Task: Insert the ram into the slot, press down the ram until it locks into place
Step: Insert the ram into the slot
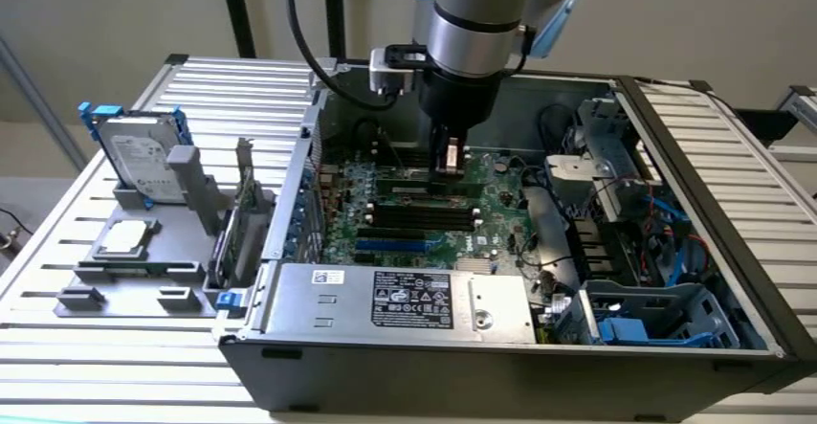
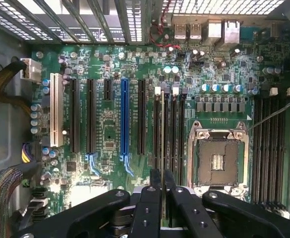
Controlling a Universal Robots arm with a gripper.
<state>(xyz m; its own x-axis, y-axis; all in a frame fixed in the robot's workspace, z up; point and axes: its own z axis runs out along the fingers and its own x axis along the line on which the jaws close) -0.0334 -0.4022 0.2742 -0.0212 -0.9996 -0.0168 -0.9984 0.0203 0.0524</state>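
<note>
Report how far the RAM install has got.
Done: the hand grips the ram, edge-on between its fingers. In hand: the ram hangs over the motherboard, lined up along the slot among the parallel black ones beside the CPU socket. Left: seating and pressing down; whether the ram has entered the slot cannot be told, and nothing shows it locked.

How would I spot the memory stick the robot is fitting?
Inside the open computer case, find the big green motherboard and its square metal processor socket. Beside that runs a group of long black slots; the ram is the thin stick standing on edge over them, the one pinched in the end effector.
</note>
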